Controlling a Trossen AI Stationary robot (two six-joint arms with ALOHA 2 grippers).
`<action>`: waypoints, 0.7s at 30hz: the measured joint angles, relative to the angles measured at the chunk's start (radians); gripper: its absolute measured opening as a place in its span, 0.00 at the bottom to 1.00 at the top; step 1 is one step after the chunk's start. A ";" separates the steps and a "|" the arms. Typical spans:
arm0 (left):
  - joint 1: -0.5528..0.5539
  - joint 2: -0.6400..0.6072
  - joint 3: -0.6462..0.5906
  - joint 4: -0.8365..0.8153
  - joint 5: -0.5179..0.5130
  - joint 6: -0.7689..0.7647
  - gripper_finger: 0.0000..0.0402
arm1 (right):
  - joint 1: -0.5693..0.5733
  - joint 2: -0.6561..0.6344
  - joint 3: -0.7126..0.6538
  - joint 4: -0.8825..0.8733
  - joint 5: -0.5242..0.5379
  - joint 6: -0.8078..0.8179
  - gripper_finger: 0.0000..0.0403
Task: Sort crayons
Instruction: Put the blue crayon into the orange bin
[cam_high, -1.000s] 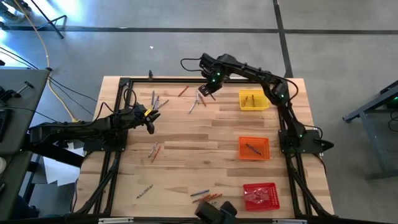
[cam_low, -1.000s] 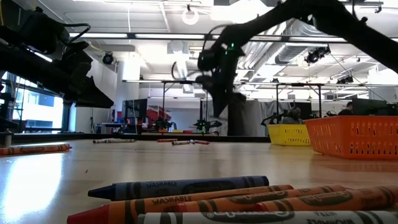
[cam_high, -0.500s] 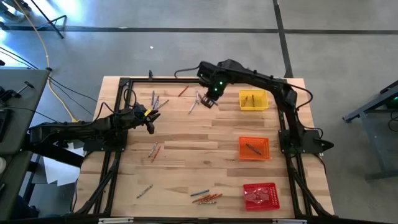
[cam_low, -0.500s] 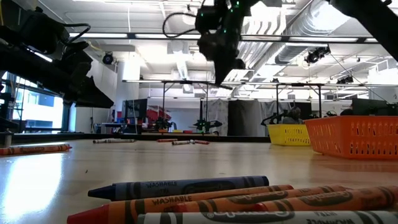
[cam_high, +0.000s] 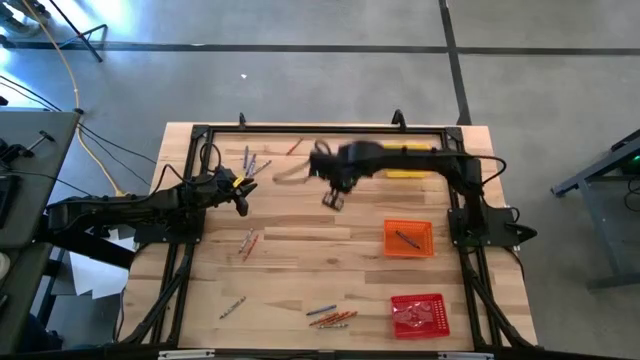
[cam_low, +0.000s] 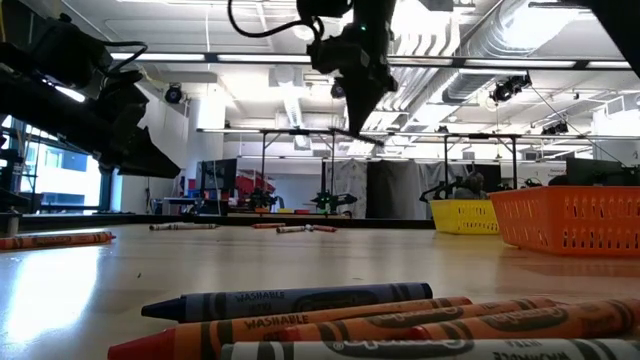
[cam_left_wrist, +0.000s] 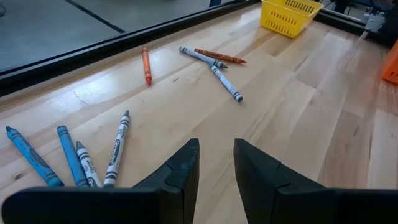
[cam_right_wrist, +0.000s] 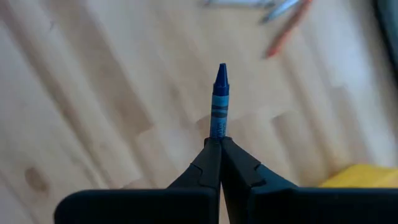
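My right gripper (cam_high: 333, 198) is high above the table's middle, shut on a blue crayon (cam_right_wrist: 219, 99); it also shows in the low view (cam_low: 362, 118). My left gripper (cam_high: 243, 205) waits at the table's left, slightly open and empty (cam_left_wrist: 216, 163). Loose crayons lie flat on the wood: blue and grey ones (cam_left_wrist: 74, 158) just ahead of the left gripper, an orange one (cam_left_wrist: 147, 65), a small far group (cam_left_wrist: 217, 65), a pair at mid-left (cam_high: 248, 241) and a bunch at the near edge (cam_high: 330, 316). My right gripper pinches the blue crayon's middle between its two fingertips. The crayon lies across the fingertips, nearly level, its pointed tip (cam_right_wrist: 221, 70) out to the side. It is lifted clear of the table.
Three square mesh trays stand along the right side: yellow (cam_high: 408, 174) at the far end, partly under the right arm, orange (cam_high: 408, 237) in the middle with a crayon in it, red (cam_high: 418, 315) at the near end. A black frame (cam_high: 190, 200) rims the table.
My right gripper has risen from the far group of crayons with the blue crayon and swung toward the table's near edge, over the middle. The crayon is now lifted clear. My left arm has kept still.
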 joint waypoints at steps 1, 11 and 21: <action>0.000 0.000 0.000 0.000 0.000 0.000 0.22 | 0.017 -0.017 -0.056 0.045 0.003 0.007 0.00; 0.000 0.000 0.000 0.007 -0.047 0.000 0.22 | 0.084 -0.349 -0.617 0.466 0.043 0.219 0.00; 0.000 0.000 0.000 0.010 -0.091 0.003 0.22 | 0.174 -0.751 -1.056 0.702 0.191 0.489 0.00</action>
